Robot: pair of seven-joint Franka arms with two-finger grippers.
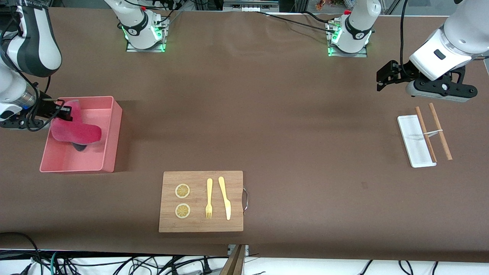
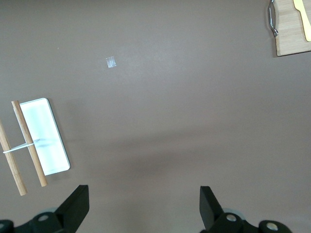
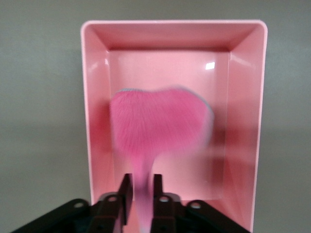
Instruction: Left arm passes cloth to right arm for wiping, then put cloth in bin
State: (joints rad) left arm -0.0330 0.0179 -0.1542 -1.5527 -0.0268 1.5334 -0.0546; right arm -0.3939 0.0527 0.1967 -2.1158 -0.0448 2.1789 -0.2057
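Observation:
The bin (image 1: 109, 133) is a salmon-pink box at the right arm's end of the table. My right gripper (image 1: 65, 111) is over the bin, opening to let go of the cloth (image 1: 76, 130). The cloth hangs magenta face up into the bin, with a bit of dark grey showing under it. In the right wrist view the cloth (image 3: 160, 126) spreads out from between my fingers (image 3: 124, 191) above the bin's floor (image 3: 170, 68). My left gripper (image 1: 384, 78) is open and empty, up over bare table at the left arm's end; in its wrist view (image 2: 145, 206) only table lies between the fingers.
A wooden board (image 1: 201, 219) with a fork, a knife and two lemon slices lies near the front camera. A small white tray (image 1: 412, 143) with two wooden sticks (image 1: 440, 131) lies under the left gripper's end of the table.

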